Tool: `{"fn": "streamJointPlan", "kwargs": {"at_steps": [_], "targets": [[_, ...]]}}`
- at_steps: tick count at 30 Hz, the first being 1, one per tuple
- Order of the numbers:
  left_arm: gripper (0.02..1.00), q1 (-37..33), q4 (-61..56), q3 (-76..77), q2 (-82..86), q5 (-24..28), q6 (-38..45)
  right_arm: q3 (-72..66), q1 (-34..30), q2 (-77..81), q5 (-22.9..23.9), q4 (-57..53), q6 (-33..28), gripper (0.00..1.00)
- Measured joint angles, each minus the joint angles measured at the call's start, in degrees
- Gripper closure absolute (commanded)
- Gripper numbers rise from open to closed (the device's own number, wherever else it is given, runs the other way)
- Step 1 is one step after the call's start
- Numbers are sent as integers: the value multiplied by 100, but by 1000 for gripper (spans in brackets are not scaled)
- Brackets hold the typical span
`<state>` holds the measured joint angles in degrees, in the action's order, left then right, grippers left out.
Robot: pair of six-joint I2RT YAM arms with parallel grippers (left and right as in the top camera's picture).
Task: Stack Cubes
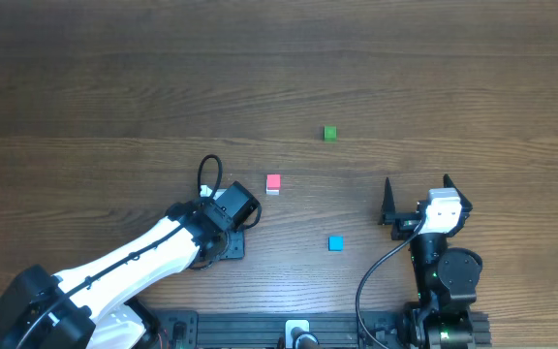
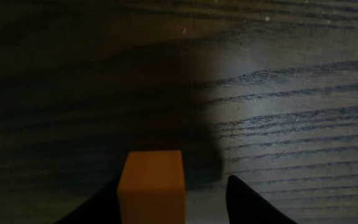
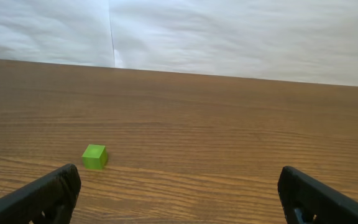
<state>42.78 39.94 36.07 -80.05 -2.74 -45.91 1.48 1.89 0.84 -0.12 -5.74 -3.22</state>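
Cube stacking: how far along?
Done: pink cube stacked on a white cube; green cube and blue cube lie apart on the table. In hand: left gripper, open fingers straddling the orange cube, not clamped. Left: the grasp and the rest of the stacking. Right gripper open, empty.

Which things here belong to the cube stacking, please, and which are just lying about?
For the job: orange cube, inside the open left gripper; pink cube; white cube under it; blue cube; green cube.
Just there: wooden table; white backdrop behind it.
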Motion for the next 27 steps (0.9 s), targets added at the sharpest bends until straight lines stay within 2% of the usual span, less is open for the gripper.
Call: {"fn": "streamJointPlan", "kwargs": {"at_steps": [11, 22, 27], "targets": [[739, 0, 0, 0, 0, 0, -11, 0, 0, 0, 0, 0, 0, 9], [851, -2, -149, 0, 0, 2, -46, 0, 0, 0, 0, 0, 0, 9], [974, 0, 37, 236, -15, -35, -46, 0, 0, 0, 0, 0, 0, 7]]}}
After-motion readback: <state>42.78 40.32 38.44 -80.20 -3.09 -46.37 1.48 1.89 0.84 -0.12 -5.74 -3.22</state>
